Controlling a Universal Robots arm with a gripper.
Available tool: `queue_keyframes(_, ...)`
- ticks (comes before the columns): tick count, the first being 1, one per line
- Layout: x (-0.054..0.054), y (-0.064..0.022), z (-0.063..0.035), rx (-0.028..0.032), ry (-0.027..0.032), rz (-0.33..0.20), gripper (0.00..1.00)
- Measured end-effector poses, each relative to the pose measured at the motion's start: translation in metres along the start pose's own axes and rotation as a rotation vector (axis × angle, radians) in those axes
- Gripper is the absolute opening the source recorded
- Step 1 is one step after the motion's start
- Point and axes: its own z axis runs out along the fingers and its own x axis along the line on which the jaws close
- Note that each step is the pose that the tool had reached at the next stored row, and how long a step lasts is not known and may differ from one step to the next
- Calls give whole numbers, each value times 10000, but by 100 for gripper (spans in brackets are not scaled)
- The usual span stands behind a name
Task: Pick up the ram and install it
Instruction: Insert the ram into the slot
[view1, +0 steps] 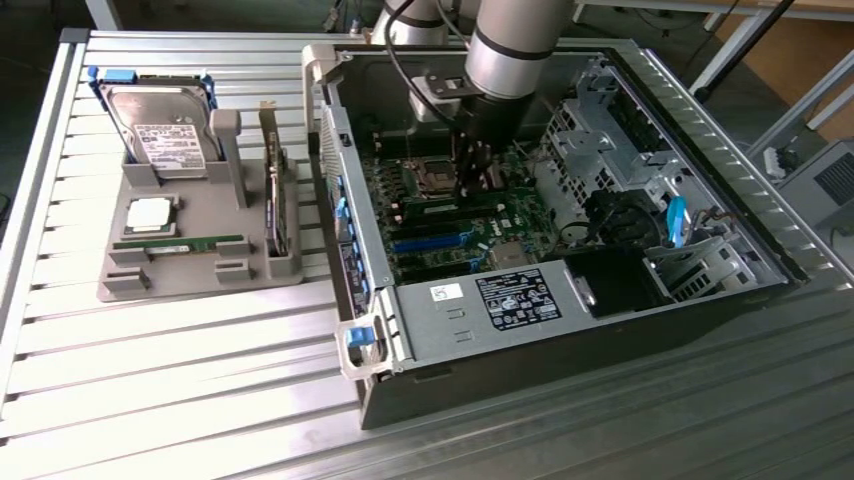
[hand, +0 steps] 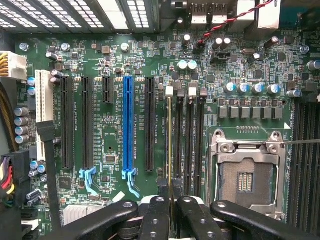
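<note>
One arm is reaching down into the open computer case (view1: 747, 250), and its gripper (hand: 169, 210) is hanging just above the motherboard (hand: 110, 65). The fingers (hand: 156, 220) are pressing together on the ram (hand: 170, 145), which is showing edge-on as a thin line standing in a memory slot (hand: 179, 135) beside the empty processor socket (hand: 247, 172). On the exterior view's left, a grey holder (view1: 174, 265) is carrying a hard drive (view1: 167, 135), a silver processor chip (view1: 150, 213) and another green stick (view1: 180, 241)
</note>
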Motion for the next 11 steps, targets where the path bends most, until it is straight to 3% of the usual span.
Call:
queue_keyframes(2, 0, 5, 0, 6, 1, 35, 11)
queue_keyframes(4, 1, 6, -1, -9, 5, 461, 11)
queue_keyframes(10, 33, 6, 2, -9, -30, 439, 11)
queue_keyframes(11, 33, 6, 2, -1, -32, 209, 11)
